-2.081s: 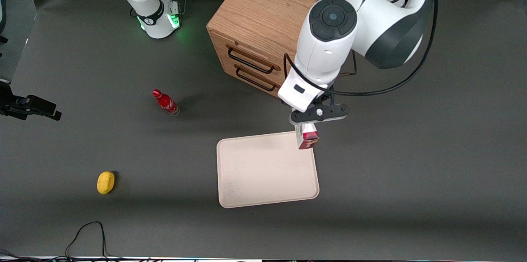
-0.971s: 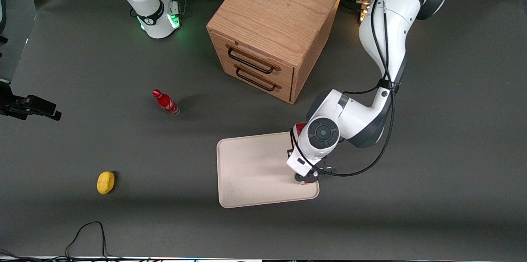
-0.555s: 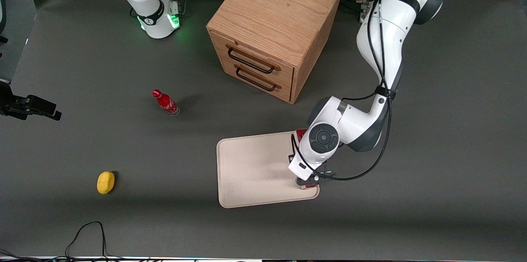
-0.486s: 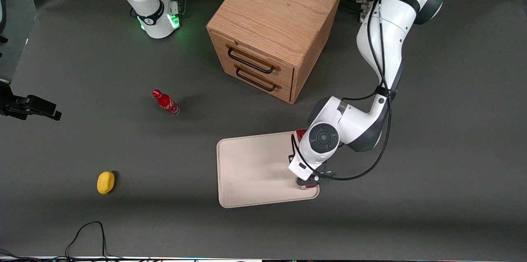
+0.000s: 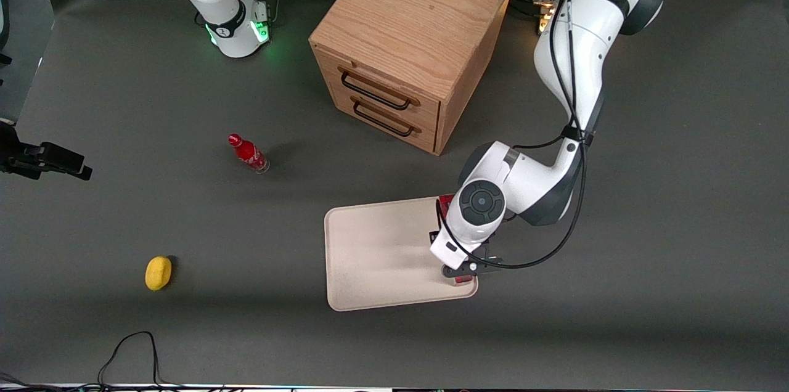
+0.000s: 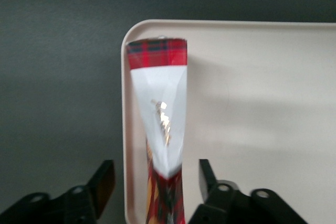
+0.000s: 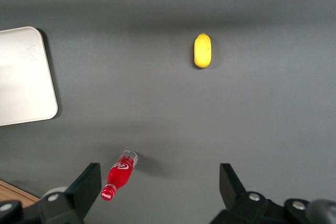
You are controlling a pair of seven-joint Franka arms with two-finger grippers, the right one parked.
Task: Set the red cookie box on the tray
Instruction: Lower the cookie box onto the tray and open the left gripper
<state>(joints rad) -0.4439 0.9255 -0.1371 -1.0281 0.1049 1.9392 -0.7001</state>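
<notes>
The beige tray (image 5: 382, 256) lies in front of the wooden cabinet, nearer the front camera. The red cookie box (image 6: 160, 103) rests on the tray (image 6: 262, 103) along its edge toward the working arm's end, one end at a rounded corner. In the front view only small red bits of the box (image 5: 462, 281) show under the wrist. My left gripper (image 6: 156, 182) is low over the box, open, and its fingers (image 6: 104, 182) stand on either side of the box with a gap on each side. In the front view the gripper (image 5: 463, 271) is over the tray's corner nearest the camera.
The wooden drawer cabinet (image 5: 407, 47) stands farther from the camera than the tray. A small red bottle (image 5: 248, 153) and a yellow lemon-like object (image 5: 158, 272) lie toward the parked arm's end of the table; both show in the right wrist view too.
The arm came down with the box from above the tray's cabinet-side corner and moved toward the camera along the tray's edge. In the last half second the wrist has shifted only slightly.
</notes>
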